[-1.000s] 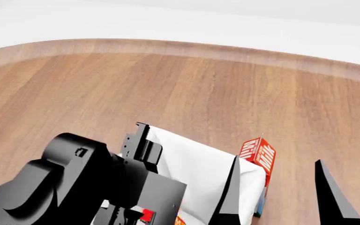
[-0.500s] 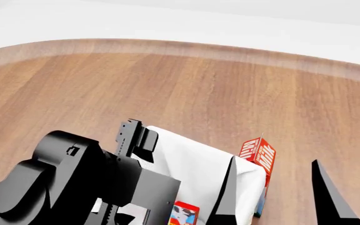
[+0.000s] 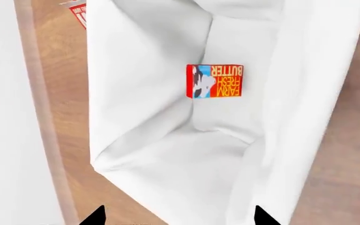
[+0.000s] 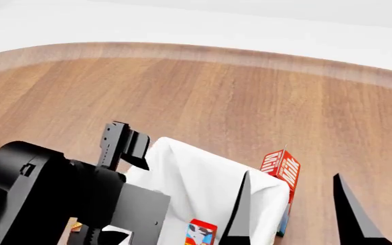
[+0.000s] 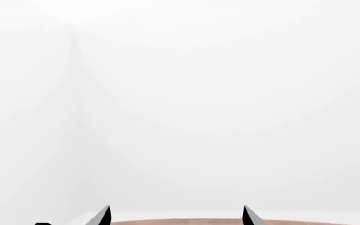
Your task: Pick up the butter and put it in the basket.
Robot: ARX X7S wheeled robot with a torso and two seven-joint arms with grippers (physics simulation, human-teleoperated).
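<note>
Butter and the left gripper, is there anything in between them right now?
Only the white cloth liner. In the left wrist view the butter lies on the floor of the basket, and bare liner runs from it to the open left gripper.

basket point(image 4: 182, 168) half hidden behind left arm, butter point(image 4: 201, 233) cut by frame edge

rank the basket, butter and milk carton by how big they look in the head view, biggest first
1. the basket, by far the largest, though the left arm covers part of it.
2. the milk carton, standing beside the basket.
3. the butter, lying inside the basket; cut by the frame edge, so its smaller look is partly unsure.
</note>
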